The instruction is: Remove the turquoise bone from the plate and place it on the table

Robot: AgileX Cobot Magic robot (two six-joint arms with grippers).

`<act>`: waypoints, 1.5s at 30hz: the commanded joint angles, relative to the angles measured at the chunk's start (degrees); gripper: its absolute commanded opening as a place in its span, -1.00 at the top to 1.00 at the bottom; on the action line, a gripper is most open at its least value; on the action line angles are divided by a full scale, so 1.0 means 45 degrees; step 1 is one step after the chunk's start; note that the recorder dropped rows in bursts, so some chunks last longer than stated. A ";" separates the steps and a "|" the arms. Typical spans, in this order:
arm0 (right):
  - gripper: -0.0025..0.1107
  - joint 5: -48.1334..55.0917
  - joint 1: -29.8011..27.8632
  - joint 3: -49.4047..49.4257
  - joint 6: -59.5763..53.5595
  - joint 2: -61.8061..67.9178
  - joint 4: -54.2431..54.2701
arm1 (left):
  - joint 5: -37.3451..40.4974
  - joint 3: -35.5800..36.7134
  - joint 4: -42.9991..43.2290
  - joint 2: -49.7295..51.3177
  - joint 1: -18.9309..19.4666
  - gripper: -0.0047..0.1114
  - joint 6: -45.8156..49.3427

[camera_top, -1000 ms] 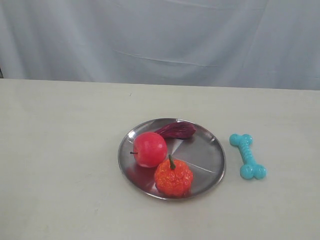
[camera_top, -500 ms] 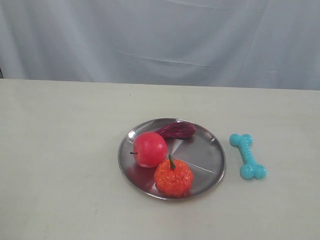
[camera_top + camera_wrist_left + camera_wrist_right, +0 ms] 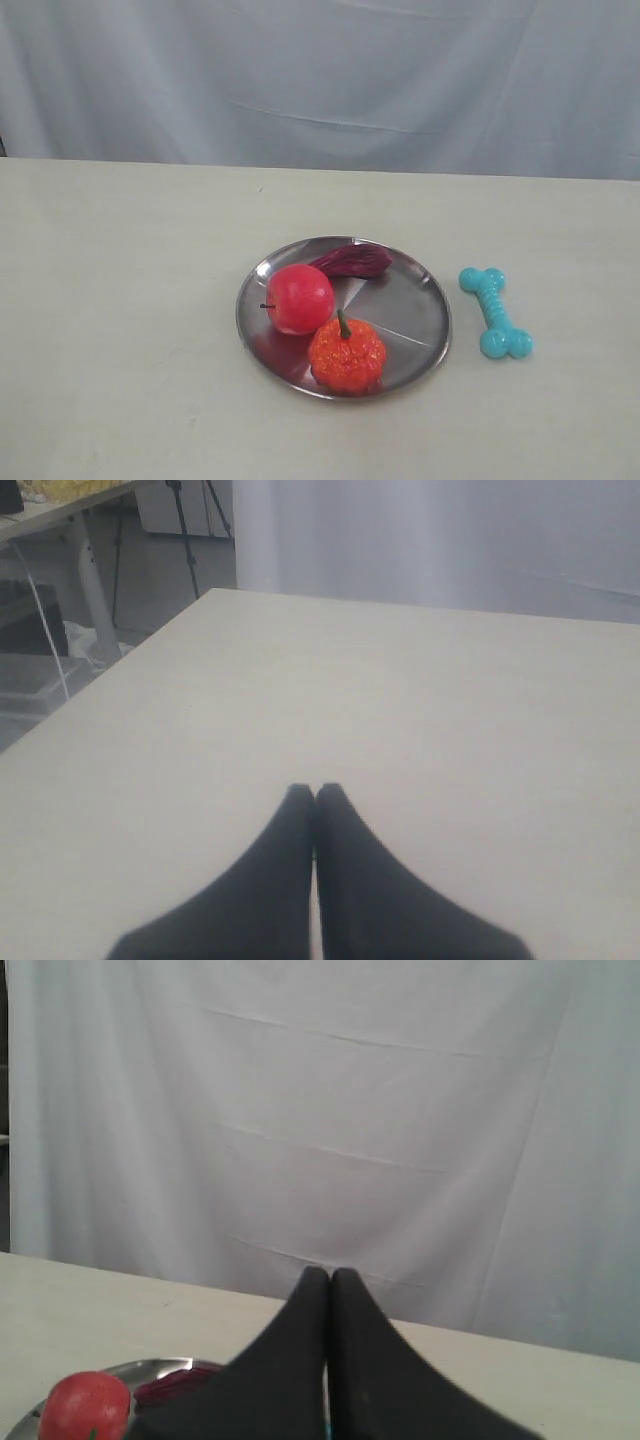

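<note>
The turquoise bone (image 3: pixel 495 311) lies flat on the cream table (image 3: pixel 130 300), just right of the silver plate (image 3: pixel 408 312) and apart from its rim. Neither arm shows in the exterior view. My left gripper (image 3: pixel 315 790) is shut with nothing in it, over bare tabletop (image 3: pixel 400 700). My right gripper (image 3: pixel 329 1274) is shut and empty too; past its black fingers I see the plate's rim (image 3: pixel 140 1366), and a sliver of turquoise shows low between the fingers.
On the plate sit a red apple (image 3: pixel 298 298), an orange pumpkin (image 3: pixel 346 354) and a dark purple piece (image 3: pixel 352 260). The apple (image 3: pixel 86 1406) shows in the right wrist view as well. A white curtain (image 3: pixel 320 80) hangs behind the table.
</note>
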 commanded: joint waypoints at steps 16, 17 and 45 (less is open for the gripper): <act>0.96 -0.2069 -0.0864 0.4277 0.0930 -0.0053 -0.0132 | -0.0068 0.0032 0.0000 -0.0017 0.0032 0.92 -0.0053; 0.96 -0.2069 -0.0864 0.4422 0.0930 -0.0053 -0.0132 | -0.0068 0.0032 0.0000 -0.0017 0.0032 0.92 -0.0053; 0.96 -0.0256 -0.0864 0.4619 0.1041 -0.0053 -0.0132 | -0.0068 0.0032 0.0000 -0.0017 0.0032 0.92 -0.0053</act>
